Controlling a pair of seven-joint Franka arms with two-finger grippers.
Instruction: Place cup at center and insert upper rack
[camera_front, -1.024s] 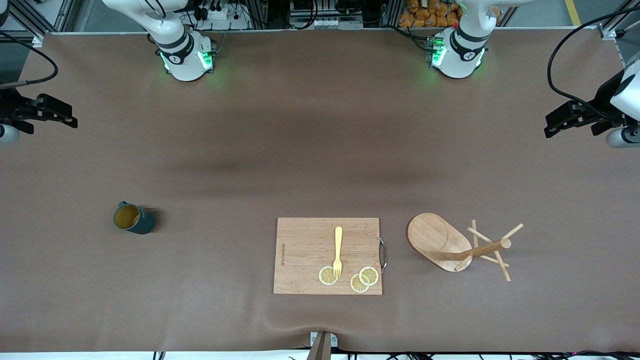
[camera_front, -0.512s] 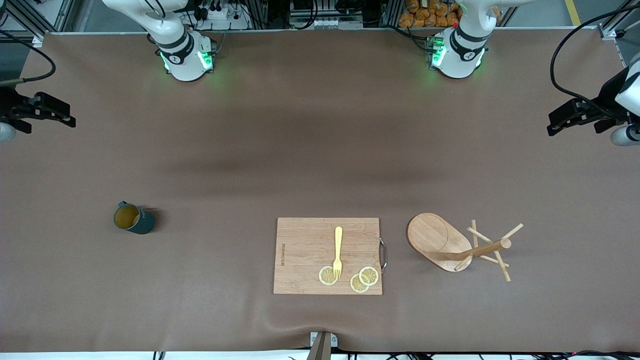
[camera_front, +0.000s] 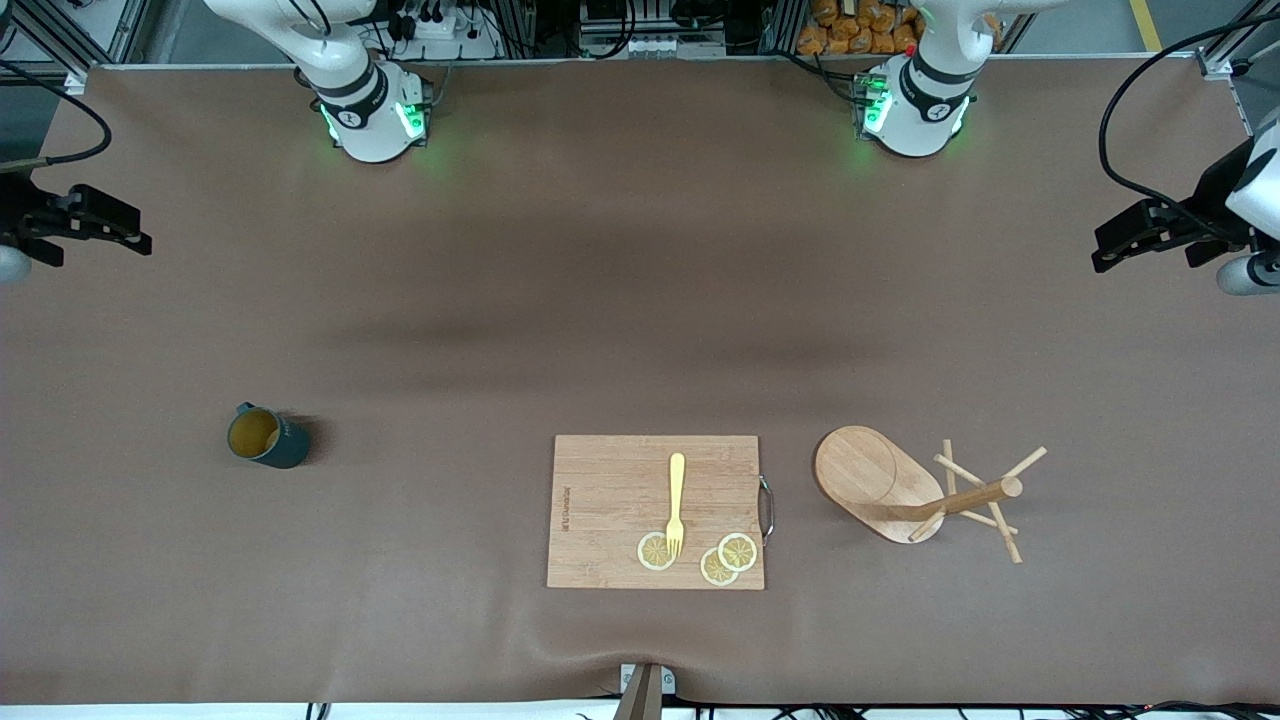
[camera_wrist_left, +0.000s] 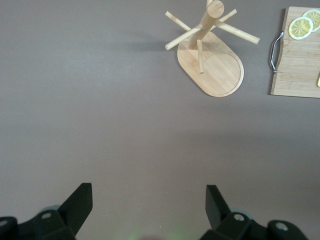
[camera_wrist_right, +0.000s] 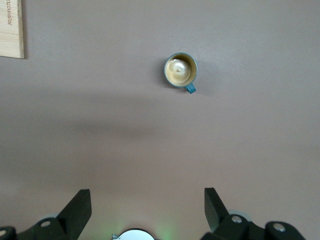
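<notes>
Both claws high and spread wide, empty: left claw (camera_wrist_left: 145, 210) at the counter's (camera_front: 620, 280) left-arm end, right claw (camera_wrist_right: 145, 210) at the other. Small dark teal mug (camera_front: 265, 437) upright at 9 o'clock from the rectangular wooden cutting board (camera_front: 610, 500); light wooden mug tree (camera_front: 915, 490) at 3 o'clock, standing upright. Best descend squarely over the rim, avoiding the handle.

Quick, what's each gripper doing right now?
Left gripper: open, empty, over bare table at its own end.
Right gripper: open, empty, over bare table at its own end.
</notes>
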